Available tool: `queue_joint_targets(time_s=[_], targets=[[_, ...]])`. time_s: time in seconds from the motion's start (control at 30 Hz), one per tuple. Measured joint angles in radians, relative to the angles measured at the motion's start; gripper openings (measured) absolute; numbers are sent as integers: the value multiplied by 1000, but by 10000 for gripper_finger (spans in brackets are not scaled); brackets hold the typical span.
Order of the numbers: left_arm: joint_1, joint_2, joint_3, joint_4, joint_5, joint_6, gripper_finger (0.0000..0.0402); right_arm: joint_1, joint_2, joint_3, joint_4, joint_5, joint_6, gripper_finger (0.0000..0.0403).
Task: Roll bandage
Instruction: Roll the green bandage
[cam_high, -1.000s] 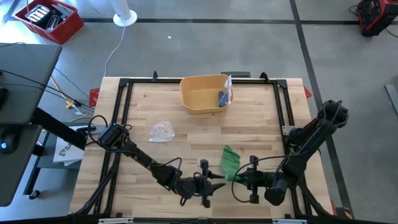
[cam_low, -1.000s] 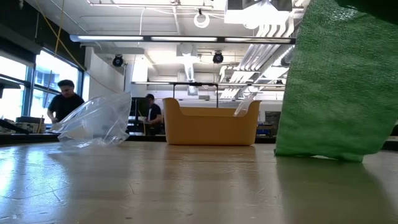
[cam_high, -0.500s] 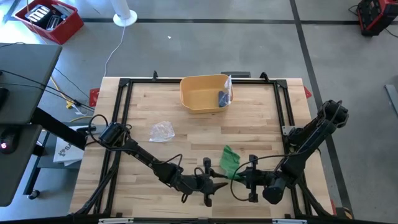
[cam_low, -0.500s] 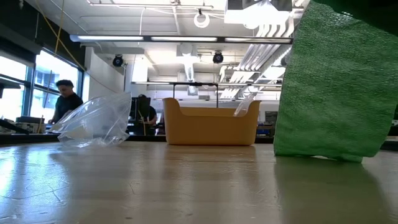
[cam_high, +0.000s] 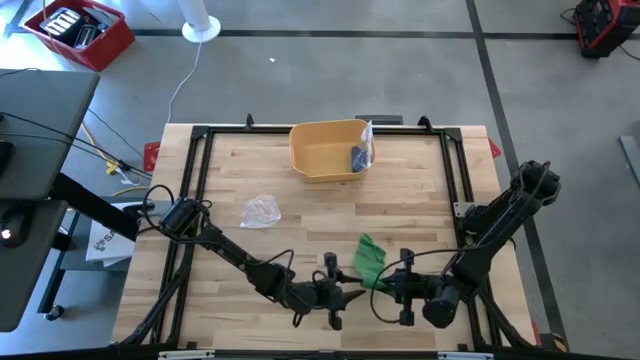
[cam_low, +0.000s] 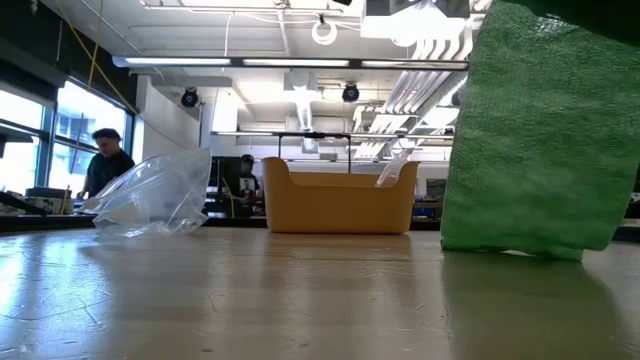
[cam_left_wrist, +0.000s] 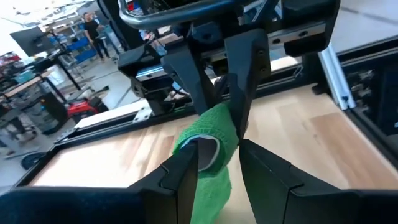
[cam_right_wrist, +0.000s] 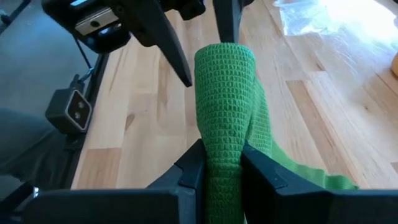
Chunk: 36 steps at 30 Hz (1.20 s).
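A green bandage (cam_high: 370, 258), partly rolled, is held above the table's near middle between both grippers. Its rolled part (cam_right_wrist: 224, 74) runs from one gripper to the other, and its hollow end (cam_left_wrist: 205, 151) faces my left gripper. The loose tail (cam_low: 540, 140) hangs down, with its lower edge (cam_low: 510, 250) on the table. My left gripper (cam_high: 345, 293) comes from the left and is part open around the roll's end. My right gripper (cam_high: 388, 285) comes from the right and is shut on the other end. My left gripper has the roll's hollow end (cam_left_wrist: 214, 140) between its two fingers (cam_left_wrist: 267, 174), coming level from the table's left along the roll. The roll is off the table. My right gripper pinches the roll's other end (cam_right_wrist: 222, 155) between its two fingers (cam_right_wrist: 189, 171), coming level from the table's right along the roll. Several layers are in the pinch. The tail (cam_right_wrist: 311, 177) hangs below to the table.
A yellow bin (cam_high: 330, 150) stands at the far middle, with a small blue thing and a clear wrapper inside. A crumpled clear plastic bag (cam_high: 260, 210) lies left of centre. A black frame (cam_high: 200, 135) runs around the tabletop. People are in the room behind the table.
My left gripper has edged a little toward the table's right edge, closer to my right gripper. The hanging bandage has shifted slightly with it, and its lower edge stays on the table.
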Motion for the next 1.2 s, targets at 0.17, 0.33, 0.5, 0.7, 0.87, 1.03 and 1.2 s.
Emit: queue_joint_targets(time_s=[0.17,0.33,0.5,0.7,0.87,1.03,1.2], targets=[[17,0,0,-9,43,-54,117,-7,0,0,18,-10,-43,62],[27,-2,0,-10,67,-76,86,-12,0,-1,43,-22,-75,62],[29,-2,0,-44,120,-92,18,-12,0,-1,31,-17,-80,65],[31,-10,-9,-127,123,-235,7,-14,-60,0,-61,-22,-41,114],[25,-68,-126,-83,116,-389,4,42,-167,3,-201,-26,136,134],[5,-165,-426,321,128,-477,2,176,-135,3,-179,183,130,124],[2,-195,-695,876,320,-464,2,199,26,1,136,330,-79,114]])
